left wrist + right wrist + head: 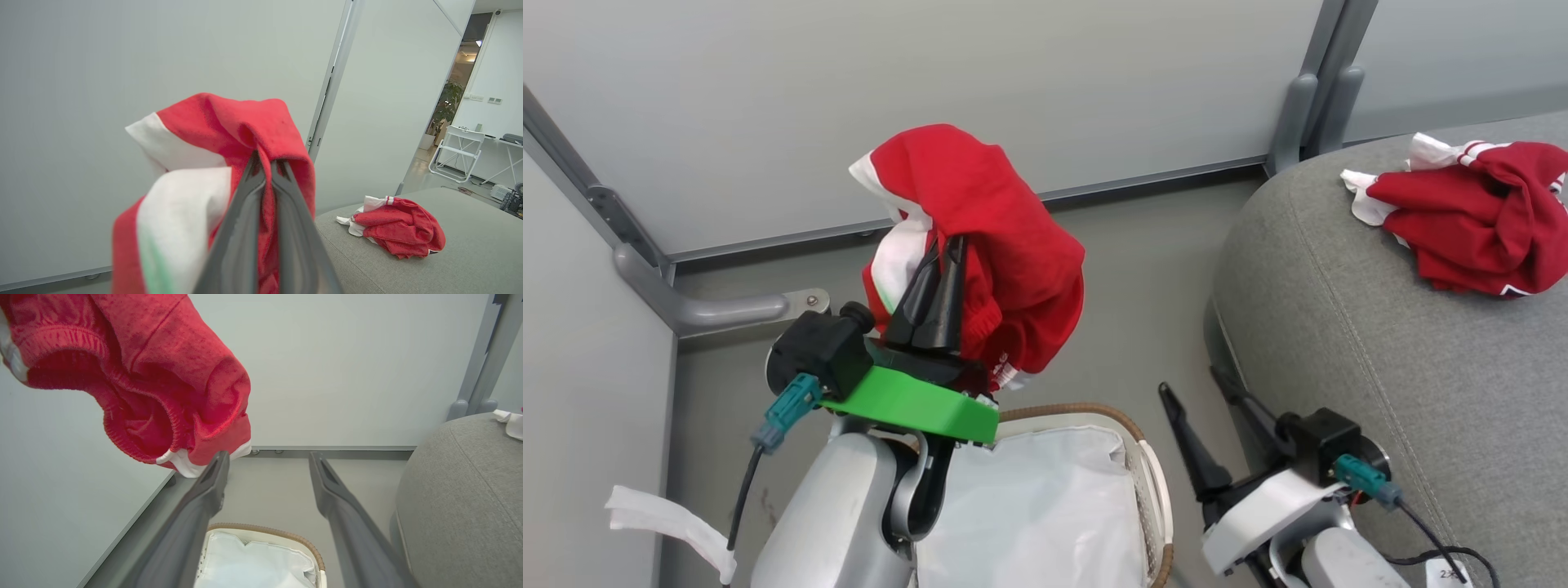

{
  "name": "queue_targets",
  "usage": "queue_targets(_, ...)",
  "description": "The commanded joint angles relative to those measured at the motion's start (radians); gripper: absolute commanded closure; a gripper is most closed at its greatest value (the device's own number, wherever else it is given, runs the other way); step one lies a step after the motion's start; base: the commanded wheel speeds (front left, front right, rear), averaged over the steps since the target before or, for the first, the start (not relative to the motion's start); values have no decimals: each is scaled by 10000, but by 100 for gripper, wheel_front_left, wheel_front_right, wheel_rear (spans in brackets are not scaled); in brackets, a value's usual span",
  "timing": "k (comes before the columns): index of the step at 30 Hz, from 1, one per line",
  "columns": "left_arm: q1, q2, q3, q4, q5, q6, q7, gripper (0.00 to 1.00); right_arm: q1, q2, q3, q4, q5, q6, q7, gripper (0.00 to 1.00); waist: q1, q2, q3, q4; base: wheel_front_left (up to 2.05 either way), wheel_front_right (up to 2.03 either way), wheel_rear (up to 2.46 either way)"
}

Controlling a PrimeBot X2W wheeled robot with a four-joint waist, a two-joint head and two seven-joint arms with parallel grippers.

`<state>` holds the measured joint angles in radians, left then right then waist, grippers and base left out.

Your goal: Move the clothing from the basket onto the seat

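Holding a red-and-white garment (1005,245) aloft at centre frame of the head view, my left end effector (949,245) is clamped on a fold of its fabric, above the basket (1152,457) at bottom centre. What I can see of the basket's inside is white liner (1045,506), so I judge this the last piece. A second garment (1478,216) lies bunched on the seat (1380,343) at upper right. My right end effector (1191,380) stands spread and empty at lower right, beside the seat's edge.

Recommended: carry the load rightward with the hanging hem clear of the basket rim and the seat's rounded edge. Release well inside the cushion, since fabric dropped near the edge may slide off.
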<state>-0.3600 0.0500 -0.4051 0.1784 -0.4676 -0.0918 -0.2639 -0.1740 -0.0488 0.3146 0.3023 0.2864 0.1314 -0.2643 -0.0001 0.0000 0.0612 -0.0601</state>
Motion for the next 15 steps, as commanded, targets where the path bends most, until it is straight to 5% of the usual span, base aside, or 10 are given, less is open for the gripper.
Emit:
queue_targets(1,-127,21,-41,-147,78,56,-7,100,81,-46,181,0,81,-14,-1,0,1,0,-52,38,0,0,0)
queue_targets(15,-259,22,-1305,-660,-216,184,-7,100,-1348,-44,1936,487,562,-14,1,0,1,0,75,651,0,0,0)
